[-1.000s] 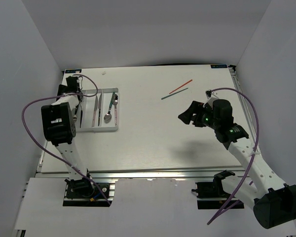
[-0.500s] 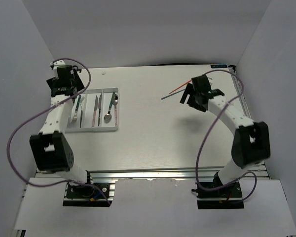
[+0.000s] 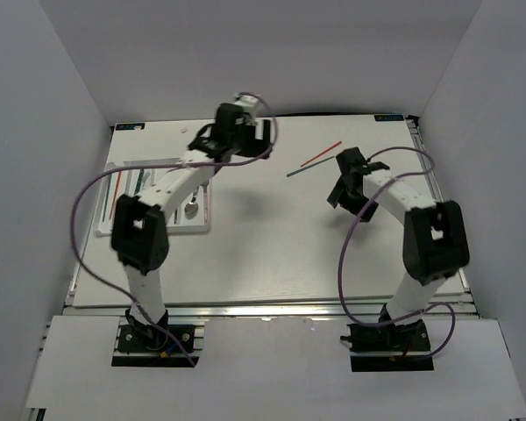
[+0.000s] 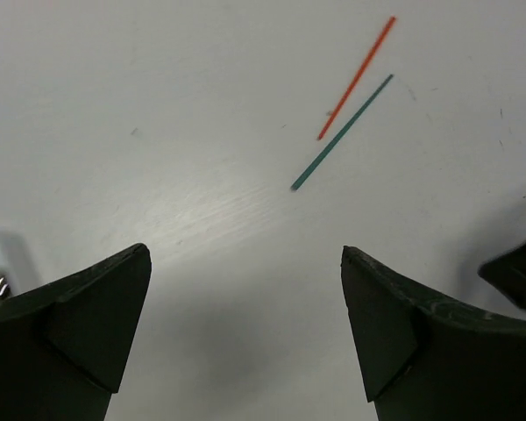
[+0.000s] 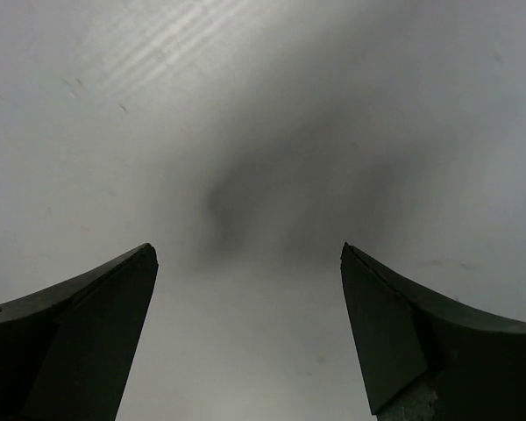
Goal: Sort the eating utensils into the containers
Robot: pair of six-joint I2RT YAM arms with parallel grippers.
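Note:
A red chopstick (image 3: pixel 321 153) and a teal chopstick (image 3: pixel 310 167) lie side by side on the white table, back right of the middle. They also show in the left wrist view, red (image 4: pixel 355 77) and teal (image 4: pixel 341 132). The white tray (image 3: pixel 197 226) sits at the left, holding a spoon (image 3: pixel 191 209), other utensils, and a thin red stick (image 3: pixel 116 191) at its left end; my left arm hides part of it. My left gripper (image 3: pixel 231 140) is open and empty above bare table (image 4: pixel 245 263), left of the chopsticks. My right gripper (image 3: pixel 340 180) is open and empty over bare table (image 5: pixel 245 263), just right of the chopsticks.
Grey walls close in the table on three sides. Purple cables loop beside both arms. The tip of my right gripper shows at the right edge of the left wrist view (image 4: pixel 519 276). A metal rail runs along the table's near edge (image 3: pixel 272 309).
My left arm has swung from the tray's far-left corner to the right, over the back middle of the table. My right gripper has drawn back slightly from the chopsticks.

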